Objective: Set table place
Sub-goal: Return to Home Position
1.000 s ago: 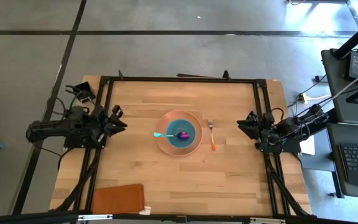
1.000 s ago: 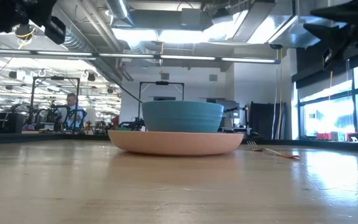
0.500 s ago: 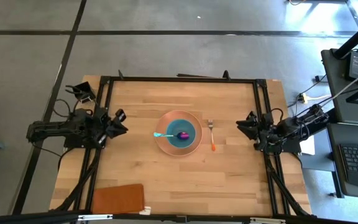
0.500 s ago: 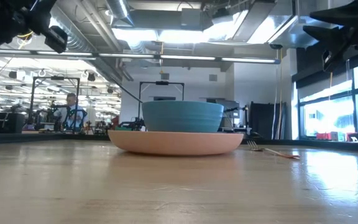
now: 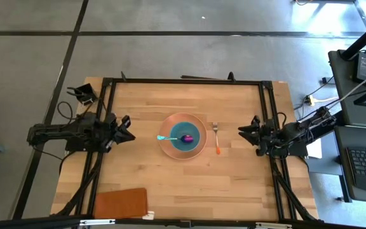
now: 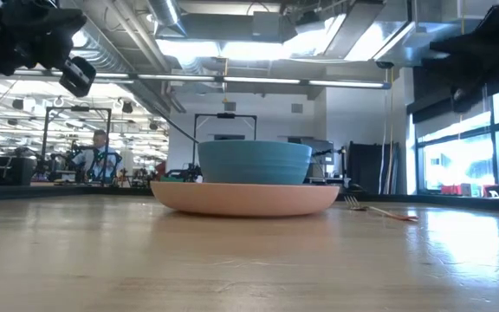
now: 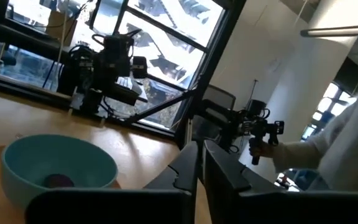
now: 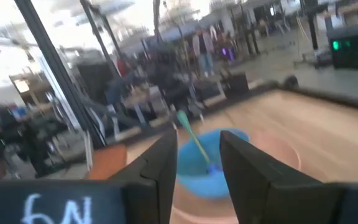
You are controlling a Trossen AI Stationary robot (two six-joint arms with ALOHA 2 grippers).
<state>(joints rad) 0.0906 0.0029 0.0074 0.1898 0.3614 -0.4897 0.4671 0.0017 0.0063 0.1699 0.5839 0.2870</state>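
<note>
The salmon-orange plate [image 5: 182, 150] lies on the table [image 5: 170, 184] at its middle, with the teal bowl [image 5: 194, 131] standing in it. The spoon's purple head [image 5: 187, 138] lies in the bowl and its teal handle [image 5: 163, 137] leans out over the bowl's left rim. The orange-handled fork [image 5: 216, 140] lies flat on the table just right of the plate, tines toward the far edge. My left gripper [image 5: 131, 135] is shut and hovers left of the plate; the bowl also shows in the left wrist view [image 7: 55, 168]. My right gripper [image 5: 240, 131] is open and hovers right of the fork.
A brown rectangular mat [image 5: 121, 203] lies at the table's near left corner. A black rail frame [image 5: 183, 81] edges the table. Bare wood lies in front of and behind the plate. People show in the room beyond [image 6: 100, 156].
My left gripper has swung toward the table's near edge and a little toward the plate, dropping slightly. My right gripper has moved a little toward the fork and plate. The plate, bowl, spoon and fork have stayed in place.
</note>
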